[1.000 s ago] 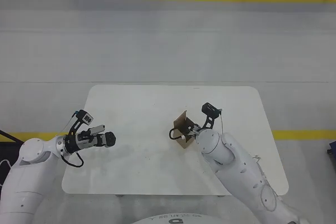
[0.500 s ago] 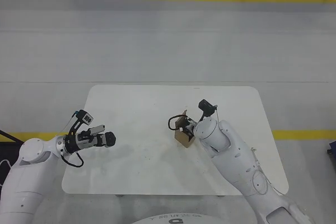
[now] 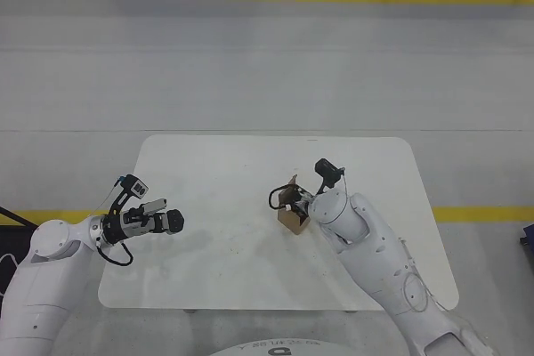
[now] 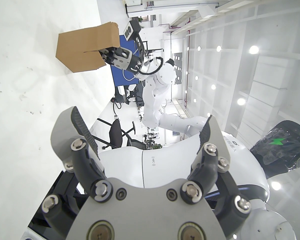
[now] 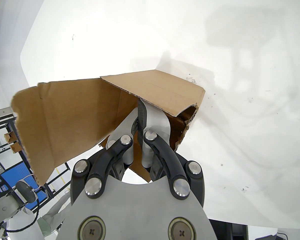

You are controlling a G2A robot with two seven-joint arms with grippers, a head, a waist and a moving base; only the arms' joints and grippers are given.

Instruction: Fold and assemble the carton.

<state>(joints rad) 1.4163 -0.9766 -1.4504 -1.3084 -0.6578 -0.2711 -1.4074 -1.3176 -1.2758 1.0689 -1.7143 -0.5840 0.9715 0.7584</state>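
The carton stands half-folded on the table, a little toward 3 o'clock from the table's centre. The right gripper is clenched on one of its panels, entering from the carton's 3 o'clock side. The left gripper, its fingers spread and holding nothing, hangs well apart at the carton's 9 o'clock.

Brown carton, flaps open, half-folded on table.

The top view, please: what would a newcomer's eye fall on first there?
A brown corrugated cardboard carton sits half-folded, flaps open, just right of the middle of the white table, and the right gripper is shut on one of its panels. The left gripper hangs open above the table's left part, apart from the carton.
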